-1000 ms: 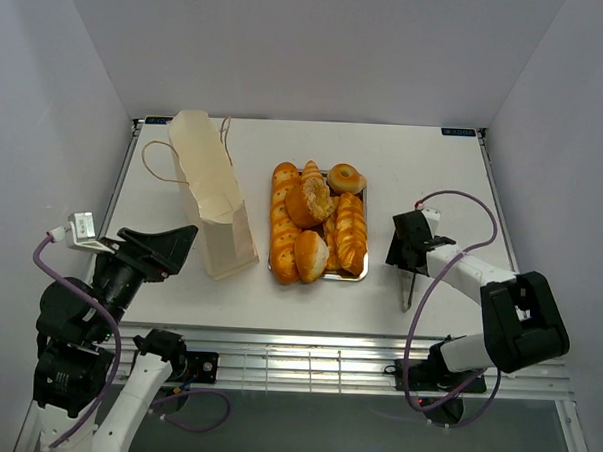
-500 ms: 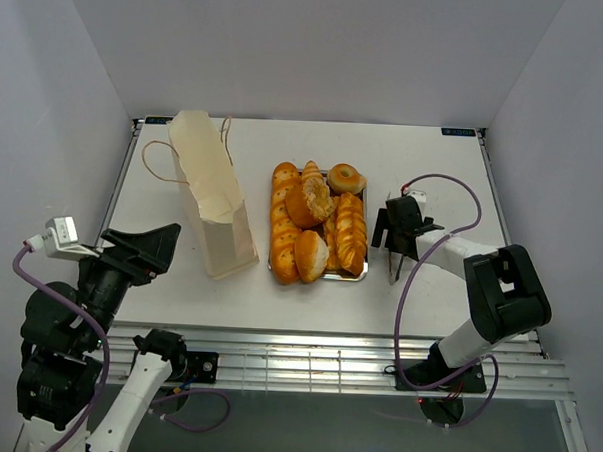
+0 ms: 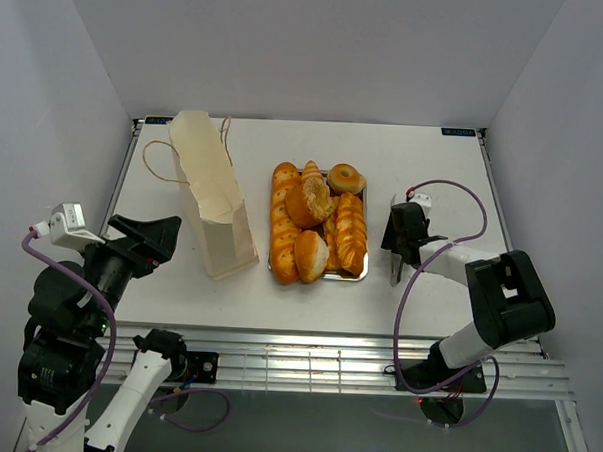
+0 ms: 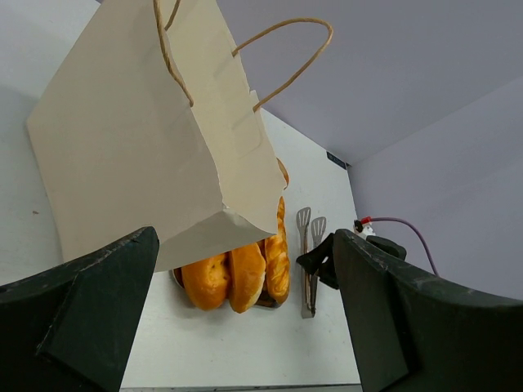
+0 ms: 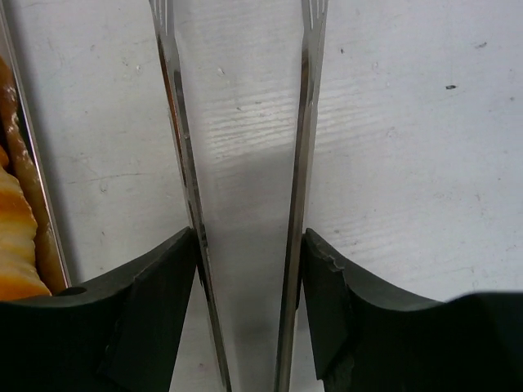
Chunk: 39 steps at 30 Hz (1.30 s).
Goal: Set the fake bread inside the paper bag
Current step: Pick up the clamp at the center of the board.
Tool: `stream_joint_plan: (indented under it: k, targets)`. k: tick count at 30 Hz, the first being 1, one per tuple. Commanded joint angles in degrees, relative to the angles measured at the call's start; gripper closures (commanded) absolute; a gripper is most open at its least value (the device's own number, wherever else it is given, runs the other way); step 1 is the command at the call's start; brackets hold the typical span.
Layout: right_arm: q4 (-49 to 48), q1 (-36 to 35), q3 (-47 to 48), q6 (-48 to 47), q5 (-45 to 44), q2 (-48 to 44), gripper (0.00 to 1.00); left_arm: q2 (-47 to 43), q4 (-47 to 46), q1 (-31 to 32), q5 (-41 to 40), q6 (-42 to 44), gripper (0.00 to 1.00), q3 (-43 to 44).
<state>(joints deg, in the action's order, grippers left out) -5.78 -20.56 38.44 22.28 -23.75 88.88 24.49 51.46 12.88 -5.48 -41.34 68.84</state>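
- The left hand (image 3: 169,243) hovers at the near left of the surface (image 3: 434,162). It is released, fingers spread wide with nothing between them, and points at the bag.
- The bag (image 3: 211,192) sits just left of the tray and runs from near the front edge towards the back. Its cord handles are at the far end. Its open mouth shows between the handles, but its inside cannot be fully checked, and no bread shows at or in it.
- The bread (image 3: 317,222) is all heaped on the tray (image 3: 345,278) mid-surface. The long loaves are on the left, rolls and the croissant in the middle, the bagel at the far right corner and the braided piece along the right side. None lies on the bare surface.
- The tongs (image 5: 305,122) are just right of the tray, their blades splayed apart.
- The right hand (image 5: 245,269) is grasping the tongs, one finger pressed against the outside of each blade. Whether the tongs are off the surface I cannot tell.
- Judged from this, the task is at its start: only the tool is in hand. Every piece has yet to be lifted from the tray and put into the bag, and the bag's mouth will probably need to be held open.
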Motion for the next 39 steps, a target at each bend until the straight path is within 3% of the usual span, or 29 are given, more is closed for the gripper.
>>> stream_joint_plan:
  k: [1,10,18,26,31,39]
  targets:
    - [-1.69,0.43,-2.22,0.92,-1.74,-3.09,0.42,-0.06,0.92,0.30,-0.24,0.56,0.02,1.04]
    - [0.86,3.76,-0.73,-1.28,2.99,-13.02,0.51,0.91,0.83,0.21,0.29,0.73,0.02,1.47]
    - [11.04,12.20,8.83,-1.54,31.69,-17.42,0.50,6.09,1.62,0.30,-1.99,6.27,0.02,7.97]
    - [18.86,15.28,12.45,-1.63,43.77,-24.80,0.47,16.44,2.15,0.21,-4.98,13.12,0.02,15.79]
    - [22.56,15.37,14.39,-0.67,49.49,-28.31,0.46,26.47,7.76,0.30,-8.32,15.68,0.02,26.95]
    - [25.47,15.37,13.95,0.92,56.53,-32.10,0.45,27.72,3.92,0.39,-13.86,15.42,0.03,19.15]
